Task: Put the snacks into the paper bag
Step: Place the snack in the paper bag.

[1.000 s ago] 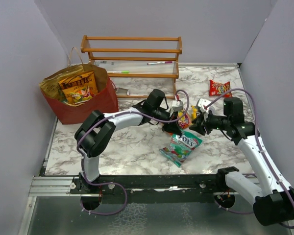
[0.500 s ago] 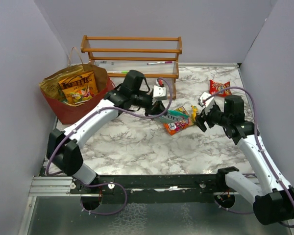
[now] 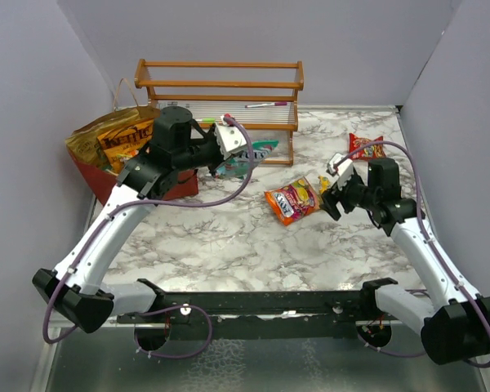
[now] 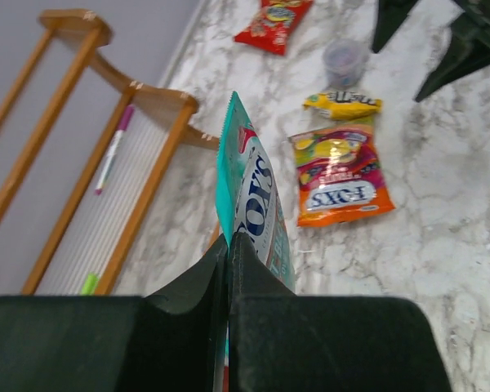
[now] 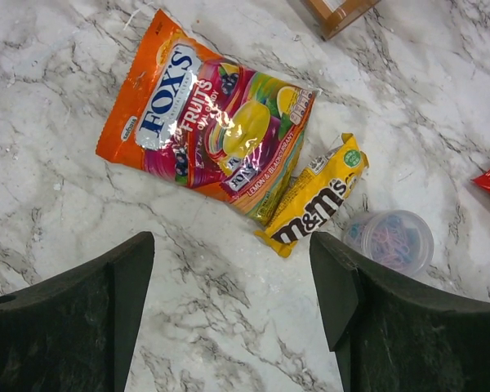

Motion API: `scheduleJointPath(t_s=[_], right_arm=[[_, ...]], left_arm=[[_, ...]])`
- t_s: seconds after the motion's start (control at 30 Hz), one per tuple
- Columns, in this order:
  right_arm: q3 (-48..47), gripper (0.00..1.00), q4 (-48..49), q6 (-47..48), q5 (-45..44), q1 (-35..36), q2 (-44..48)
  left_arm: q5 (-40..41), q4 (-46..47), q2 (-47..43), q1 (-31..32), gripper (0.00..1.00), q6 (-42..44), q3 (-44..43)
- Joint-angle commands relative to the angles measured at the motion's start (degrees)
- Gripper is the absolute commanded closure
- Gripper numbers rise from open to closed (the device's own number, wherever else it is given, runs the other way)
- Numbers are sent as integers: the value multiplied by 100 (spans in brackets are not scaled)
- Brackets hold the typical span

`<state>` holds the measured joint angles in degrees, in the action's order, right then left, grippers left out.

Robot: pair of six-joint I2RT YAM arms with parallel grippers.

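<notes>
1. Snacks lie scattered on a marble-patterned table. An orange Fox's packet lies flat at centre right of the overhead view. A yellow M&M's pack lies just beside its lower right corner, and a red packet sits well apart at upper right.
2. The left gripper is clamped tight on a teal Fox's packet. It holds the packet on edge above the table, at upper centre of the overhead view.
3. The paper bag, red outside, stands at upper left with an orange Kettle bag already filling much of its mouth. The left arm's dark joint covers the bag's right side from above.
4. A wooden rack runs along the back, its lower rail close behind the held packet. A pink marker rests on its shelf.
5. The right gripper hangs over the orange packet and the M&M's pack with its jaws spread wide and nothing between them.
6. A small translucent cup stands just right of the M&M's pack.
</notes>
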<state>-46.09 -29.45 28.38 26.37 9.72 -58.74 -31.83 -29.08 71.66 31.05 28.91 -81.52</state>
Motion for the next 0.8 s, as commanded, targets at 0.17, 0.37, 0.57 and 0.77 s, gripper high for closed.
scheduleJointPath(t_s=[0.17,0.37,0.57,0.77], right_arm=[[360,22,248,99,143,39,270],[413,22,251,130,130,39,321],[426,22,232,128,134,39,289],[400,22,155,156,228,35,198]], left_arm=[[1465,-153,-439,-542,100,-143,-637],[1770,-132,-444,-831,100,-173,-910],[2046,-255,-320,-1087,100,-65,-1564],[3198,-142,-211,-1309,100,461,-1999]])
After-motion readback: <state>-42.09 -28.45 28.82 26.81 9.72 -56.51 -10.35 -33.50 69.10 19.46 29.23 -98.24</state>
